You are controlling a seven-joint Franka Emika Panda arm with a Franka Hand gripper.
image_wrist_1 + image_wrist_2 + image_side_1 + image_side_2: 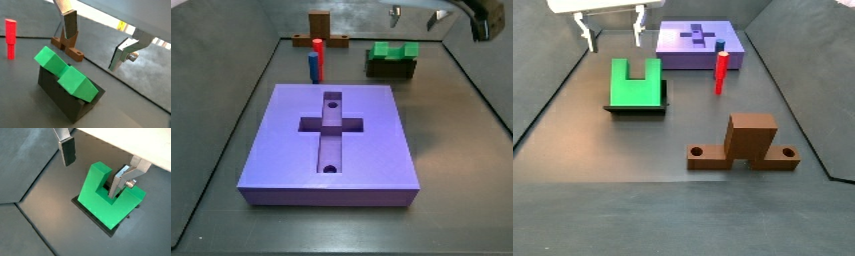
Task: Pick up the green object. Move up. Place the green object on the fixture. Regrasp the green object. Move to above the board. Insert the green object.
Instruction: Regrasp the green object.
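Observation:
The green object [67,75] lies on the dark fixture [63,100], its two prongs pointing away from the fixture's base. It shows in the other wrist view [100,193] and in both side views [396,51] [636,82]. My gripper [93,168] is open and empty, hovering above the green object with nothing between the fingers [69,25]. In a side view the gripper [613,32] hangs above and slightly behind the block. The purple board [285,150] [680,55] lies apart from the fixture [636,106].
A slim red peg and a slim blue peg [315,58] [722,70] stand between the board and the brown stand. A brown stand shaped like an upside-down T sits on the floor nearby. Dark walls edge the work area.

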